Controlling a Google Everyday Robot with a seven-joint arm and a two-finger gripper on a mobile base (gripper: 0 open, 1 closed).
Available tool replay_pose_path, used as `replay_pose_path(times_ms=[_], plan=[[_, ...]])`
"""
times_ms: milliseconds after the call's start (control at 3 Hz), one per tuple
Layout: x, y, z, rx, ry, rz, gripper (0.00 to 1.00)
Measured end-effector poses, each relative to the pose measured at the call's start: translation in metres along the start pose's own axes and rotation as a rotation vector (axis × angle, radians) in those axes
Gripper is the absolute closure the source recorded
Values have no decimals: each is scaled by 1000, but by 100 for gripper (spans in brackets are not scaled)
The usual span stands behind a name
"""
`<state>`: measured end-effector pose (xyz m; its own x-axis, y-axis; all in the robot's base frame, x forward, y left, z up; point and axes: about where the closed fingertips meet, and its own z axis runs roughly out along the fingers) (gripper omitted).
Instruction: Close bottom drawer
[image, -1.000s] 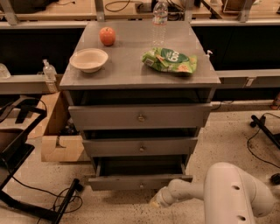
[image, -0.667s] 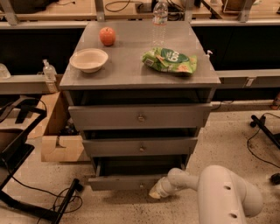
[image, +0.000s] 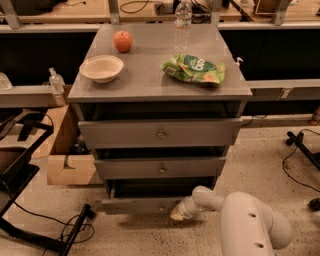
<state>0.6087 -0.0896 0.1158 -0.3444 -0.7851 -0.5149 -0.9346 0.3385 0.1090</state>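
The bottom drawer (image: 137, 205) is the lowest and narrowest grey drawer of the cabinet. It stands pulled out a little, with a dark gap above its front panel. My gripper (image: 177, 213) is at the end of the white arm (image: 250, 225) that reaches in from the lower right. It is low to the floor, right at the right part of the drawer's front panel. I can make out the drawer's knob beside the gripper.
The middle drawer (image: 160, 167) and top drawer (image: 160, 132) also stand slightly out. On the cabinet top are an apple (image: 123, 41), a white bowl (image: 101, 68), a water bottle (image: 183, 22) and a green chip bag (image: 195, 69). A cardboard box (image: 67, 170) and cables lie to the left.
My gripper has moved left and in at the same low height to the bottom drawer's front panel. The drawer looks a little further in than before.
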Motion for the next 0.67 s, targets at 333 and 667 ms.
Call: replay_pose_path(times_ms=[333, 667], plan=[[0, 5, 14, -34, 3, -17, 100], [-2, -4, 12, -25, 2, -24, 100]])
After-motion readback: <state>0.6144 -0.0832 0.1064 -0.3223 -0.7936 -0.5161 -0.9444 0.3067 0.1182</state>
